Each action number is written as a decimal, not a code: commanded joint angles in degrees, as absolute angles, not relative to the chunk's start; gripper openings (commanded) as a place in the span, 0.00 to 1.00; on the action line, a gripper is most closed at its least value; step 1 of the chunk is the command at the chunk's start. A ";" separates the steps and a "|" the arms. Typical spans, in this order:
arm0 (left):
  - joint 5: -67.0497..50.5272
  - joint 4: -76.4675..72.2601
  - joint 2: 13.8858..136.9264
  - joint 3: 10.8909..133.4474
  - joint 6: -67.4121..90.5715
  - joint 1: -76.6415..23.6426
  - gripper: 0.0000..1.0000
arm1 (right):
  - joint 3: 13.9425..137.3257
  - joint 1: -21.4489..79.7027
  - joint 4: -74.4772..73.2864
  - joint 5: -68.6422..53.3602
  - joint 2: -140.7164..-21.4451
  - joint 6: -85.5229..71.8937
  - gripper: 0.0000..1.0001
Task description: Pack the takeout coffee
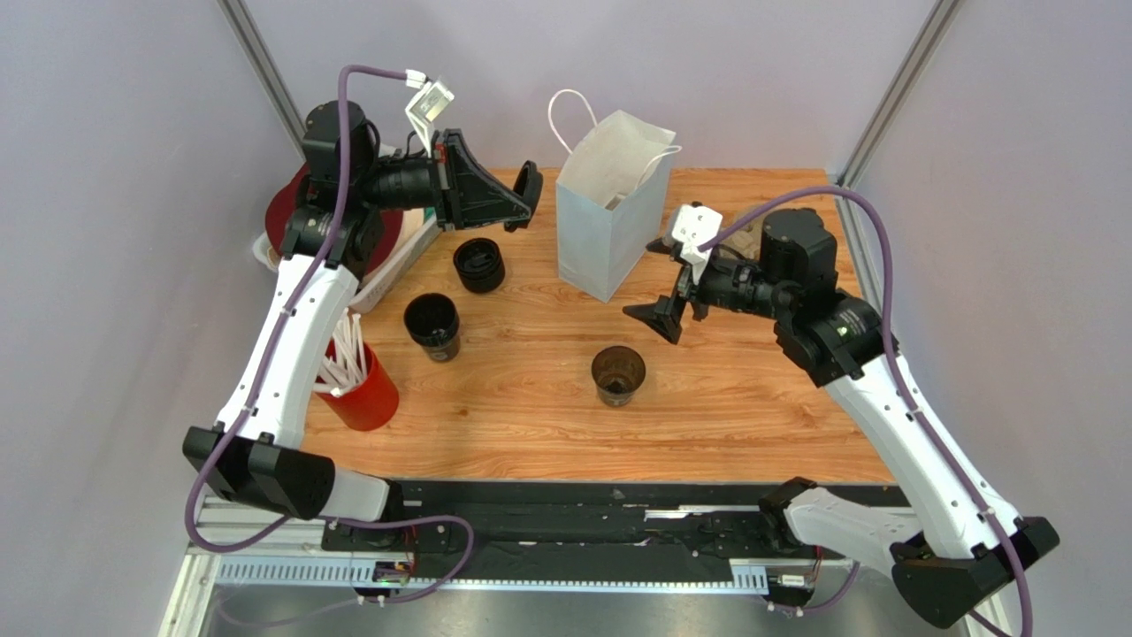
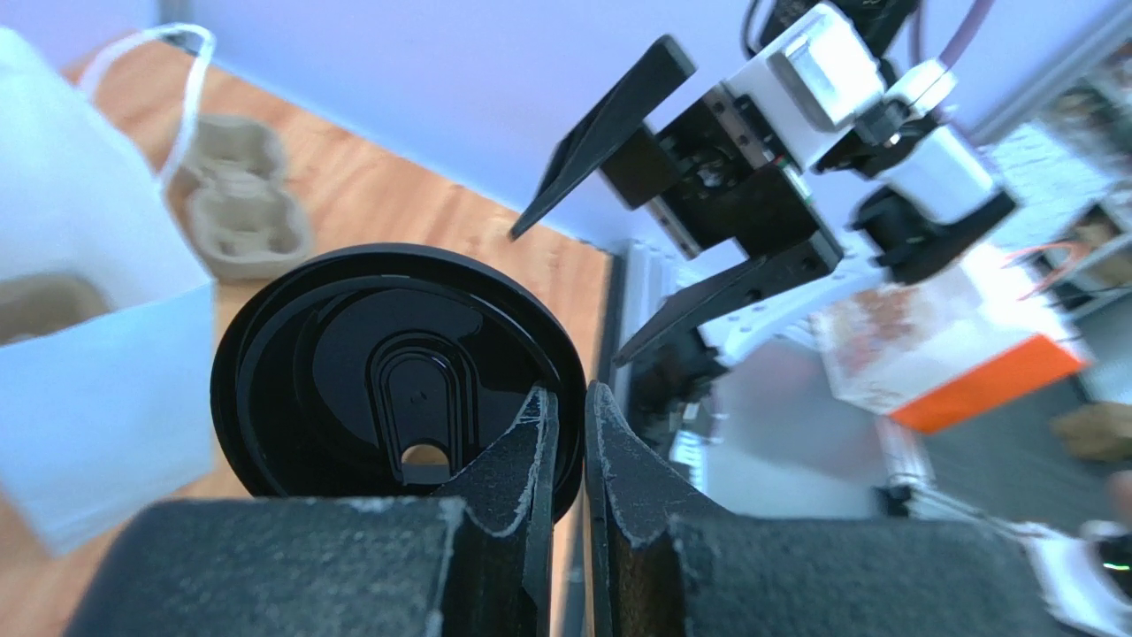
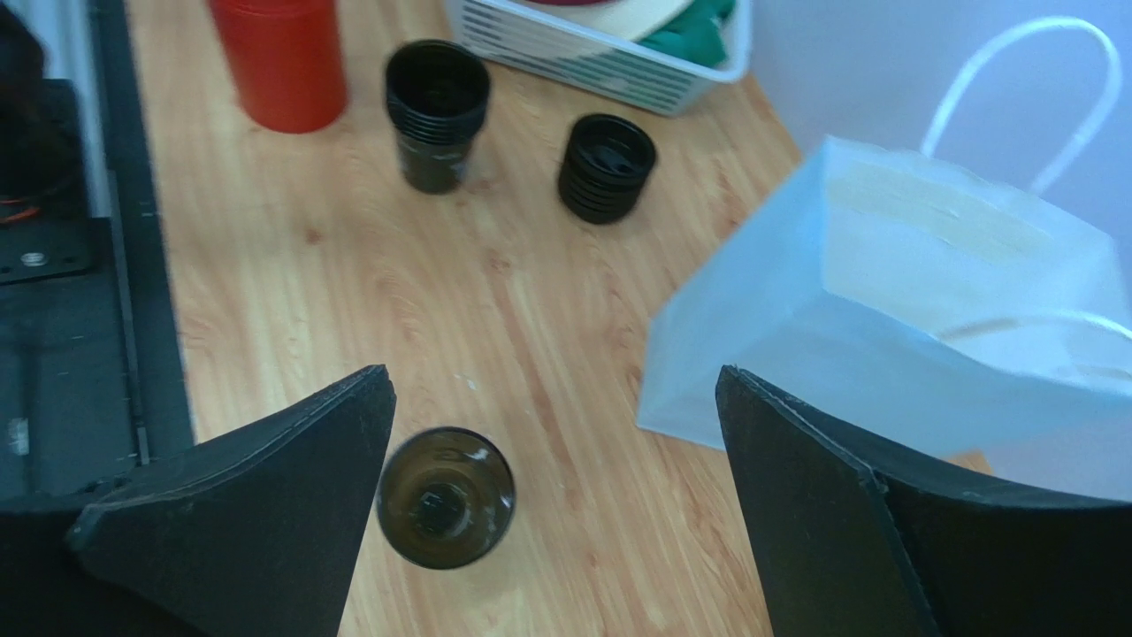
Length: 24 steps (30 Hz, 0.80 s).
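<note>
The takeout coffee [image 1: 619,374] is a small dark cup with a brownish inside, standing open on the wooden table [image 1: 532,412]. In the right wrist view the takeout coffee [image 3: 445,498] lies just inside the left finger. My right gripper [image 1: 668,308] hovers wide open between the cup and the pale-blue paper bag [image 1: 611,206], holding nothing. A black lid [image 2: 385,385] with a sip hole is pinched by its rim in my left gripper [image 2: 569,392]. That left gripper [image 1: 525,197] is raised left of the bag.
A stack of dark cups [image 1: 433,325] and a stack of black lids [image 1: 478,266] stand left of centre. A red cup of white straws [image 1: 362,388] is at the near left, with a white basket [image 1: 392,259] behind it. A grey pulp tray [image 2: 239,199] lies to the right of the bag.
</note>
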<state>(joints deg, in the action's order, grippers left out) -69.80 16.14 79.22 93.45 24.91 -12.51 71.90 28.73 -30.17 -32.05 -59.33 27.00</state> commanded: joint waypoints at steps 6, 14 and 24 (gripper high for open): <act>-81.73 -13.88 81.47 89.21 51.68 -12.13 0.08 | 89.90 31.20 -35.31 -42.37 -68.28 27.07 0.99; -97.28 -10.55 81.83 86.67 50.53 -13.09 0.08 | 103.00 30.76 -51.49 -47.90 -72.94 41.29 0.99; -101.07 -10.81 78.40 77.79 50.36 -18.36 0.08 | 102.13 35.06 -53.18 -42.46 -77.78 51.15 0.99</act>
